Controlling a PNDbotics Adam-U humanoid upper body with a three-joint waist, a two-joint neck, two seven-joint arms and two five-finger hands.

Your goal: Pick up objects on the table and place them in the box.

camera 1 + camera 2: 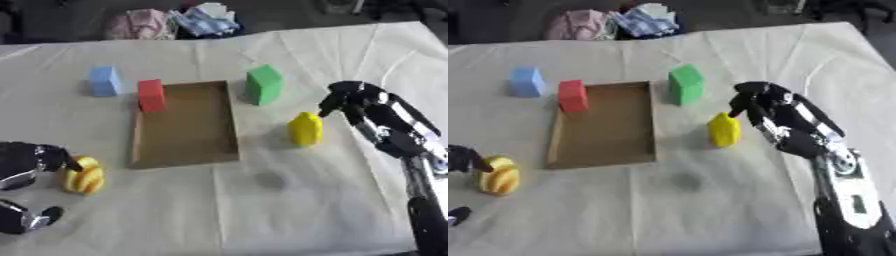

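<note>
A shallow brown box (184, 150) lies open in the middle of the white-covered table. A red block (151, 95) stands against its far left corner. Farther left is a blue block (105, 81), and a green block (264, 84) stands off the box's far right corner. To the right of the box stands a yellow roundish, lumpy object (305, 129). My right hand (354, 97) hovers just right of its top, fingers bent down towards it but not around it. A yellow ridged object (84, 176) lies at the lower left, touching my open left hand (26, 162).
Crumpled pink and blue-white cloths (175, 22) lie beyond the table's far edge. My right forearm (424, 200) runs down the right side. A faint grey smudge (269, 180) marks the cloth in front of the box.
</note>
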